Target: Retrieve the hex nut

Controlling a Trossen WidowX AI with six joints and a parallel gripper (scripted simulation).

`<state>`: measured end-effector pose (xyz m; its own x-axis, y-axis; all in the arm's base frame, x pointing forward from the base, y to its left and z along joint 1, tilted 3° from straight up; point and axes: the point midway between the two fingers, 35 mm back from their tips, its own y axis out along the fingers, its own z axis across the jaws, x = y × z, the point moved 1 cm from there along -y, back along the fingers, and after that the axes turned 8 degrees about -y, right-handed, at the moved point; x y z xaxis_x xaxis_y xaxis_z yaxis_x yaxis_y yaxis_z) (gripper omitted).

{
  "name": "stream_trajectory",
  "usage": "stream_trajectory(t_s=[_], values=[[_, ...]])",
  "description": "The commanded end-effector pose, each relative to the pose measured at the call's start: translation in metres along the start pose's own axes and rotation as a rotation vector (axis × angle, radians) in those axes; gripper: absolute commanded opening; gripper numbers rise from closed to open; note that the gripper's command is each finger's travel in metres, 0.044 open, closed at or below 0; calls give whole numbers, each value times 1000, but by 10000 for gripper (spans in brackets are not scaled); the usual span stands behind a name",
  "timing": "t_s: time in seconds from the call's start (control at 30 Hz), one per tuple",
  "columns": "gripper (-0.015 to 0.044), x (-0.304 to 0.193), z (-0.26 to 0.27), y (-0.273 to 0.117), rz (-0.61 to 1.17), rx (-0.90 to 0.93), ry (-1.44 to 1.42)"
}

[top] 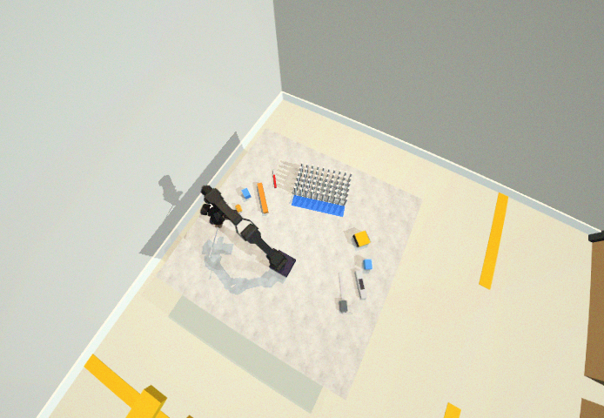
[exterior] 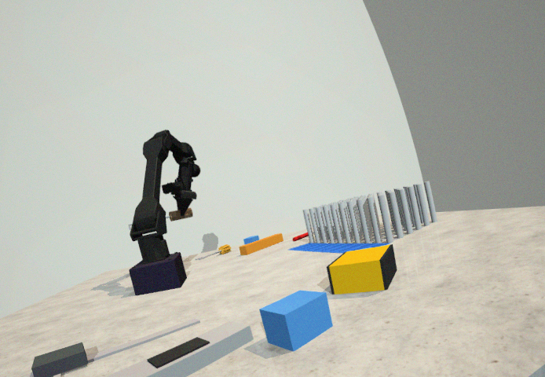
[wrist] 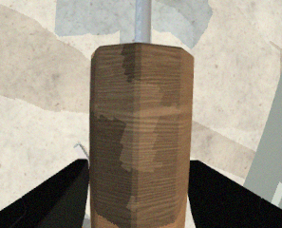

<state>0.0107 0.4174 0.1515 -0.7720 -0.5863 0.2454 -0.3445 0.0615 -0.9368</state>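
Observation:
My gripper [exterior: 184, 211] [wrist: 138, 170] is shut on the wooden handle [wrist: 141, 104] [exterior: 174, 216] of a tool, held well above the table beside the arm's base. The tool's thin metal rod [wrist: 142, 21] [top: 214, 242] runs out from the handle; a small bent end shows left of the arm in the exterior view. The standing metal spacers [top: 320, 189] [exterior: 384, 217] are upright in rows, far from the gripper. The blue taped strip [top: 318, 205] [exterior: 335, 247] lies in front of them. The hex nut cannot be made out in any view.
An orange bar [top: 262, 198] [exterior: 261, 244], a blue block [top: 246, 192], a yellow-orange piece [top: 238, 208] and a red tool [top: 274, 181] lie left of the spacers. A yellow block [top: 361, 238], a blue cube [top: 367, 264], a grey bar [top: 363, 293] and a dark-handled tool [top: 343, 306] lie right.

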Motion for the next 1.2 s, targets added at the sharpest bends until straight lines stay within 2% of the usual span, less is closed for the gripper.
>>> stream_trajectory(t_s=[0.0, 0.6, 1.17], values=[[0, -11, 18, -16, 47, -14, 129], [0, -52, 102, -60, 208, -60, 675], [0, -67, 195, -95, 362, -136, 1212]])
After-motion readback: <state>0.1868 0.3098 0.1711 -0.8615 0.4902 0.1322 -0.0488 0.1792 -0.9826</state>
